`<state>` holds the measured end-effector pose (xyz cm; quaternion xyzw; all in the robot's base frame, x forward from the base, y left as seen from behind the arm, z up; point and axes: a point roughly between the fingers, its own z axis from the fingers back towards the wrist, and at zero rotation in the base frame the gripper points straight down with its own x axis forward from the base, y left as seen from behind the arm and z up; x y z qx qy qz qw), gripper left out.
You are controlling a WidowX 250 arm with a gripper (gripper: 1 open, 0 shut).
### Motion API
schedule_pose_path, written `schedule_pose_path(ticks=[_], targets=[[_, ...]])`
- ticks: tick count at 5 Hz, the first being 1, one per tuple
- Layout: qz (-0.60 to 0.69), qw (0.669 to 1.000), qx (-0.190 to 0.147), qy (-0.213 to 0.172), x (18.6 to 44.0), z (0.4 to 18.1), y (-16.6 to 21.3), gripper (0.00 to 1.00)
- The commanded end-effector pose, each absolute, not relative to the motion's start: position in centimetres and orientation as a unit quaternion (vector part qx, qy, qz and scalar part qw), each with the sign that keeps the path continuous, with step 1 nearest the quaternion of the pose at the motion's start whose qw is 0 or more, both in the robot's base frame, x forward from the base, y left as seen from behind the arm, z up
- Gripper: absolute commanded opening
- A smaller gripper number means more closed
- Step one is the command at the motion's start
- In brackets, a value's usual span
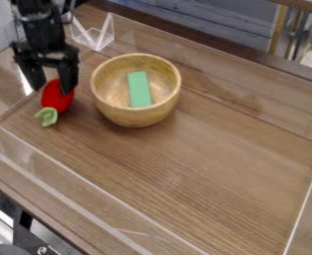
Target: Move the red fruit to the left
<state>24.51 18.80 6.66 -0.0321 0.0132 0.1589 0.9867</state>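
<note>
- Tool: the black gripper (52, 80) is open, its two fingers standing apart, with no clamp seen on any item.
- Position of task item: the red toy strawberry (59, 94) lies on the wooden table (211, 149), between and slightly below the fingertips as viewed. Whether either finger touches it cannot be determined from this view.
- Orientation: the fruit lies on its side, its light green leafy cap (47, 117) directed toward the lower left of the view.
- Relation to bowl: the strawberry is outside the round wooden bowl (107, 92), near its left side as viewed.
- Count: one gripper, one strawberry, one bowl, one green rectangular block (140, 88). The block is inside the bowl.
- Fruit, form and finish: rounded oval body, bright red; cap uneven in outline.
- Bowl, form and finish: pale tan, open-topped, smooth curved wall, thick rounded rim.
- Block, form and finish: flat faces, straight edges, plain even green.
- Table, material and texture: brown wood-look surface with fine linear grain.
</note>
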Motion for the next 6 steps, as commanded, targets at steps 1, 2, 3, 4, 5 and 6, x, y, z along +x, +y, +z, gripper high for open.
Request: schedule_pose_path(ticks=[1, 2, 3, 4, 5, 6], targets=[[0.183, 0.982, -0.028, -0.037, 26.1, 10.9, 19.6, 1.00], [0.196, 0.979, -0.039, -0.046, 27.0, 12.2, 19.6, 1.00], [0.189, 0.980, -0.043, -0.049, 27.8, 13.3, 19.0, 1.00], [0.178, 0.982, -0.047, -0.047, 28.4, 13.7, 18.4, 1.00], [0.188, 0.980, -0.047, -0.044, 27.4, 14.4, 17.6, 1.00], [0.199, 0.978, -0.045, -0.039, 26.5, 15.0, 16.9, 1.00]])
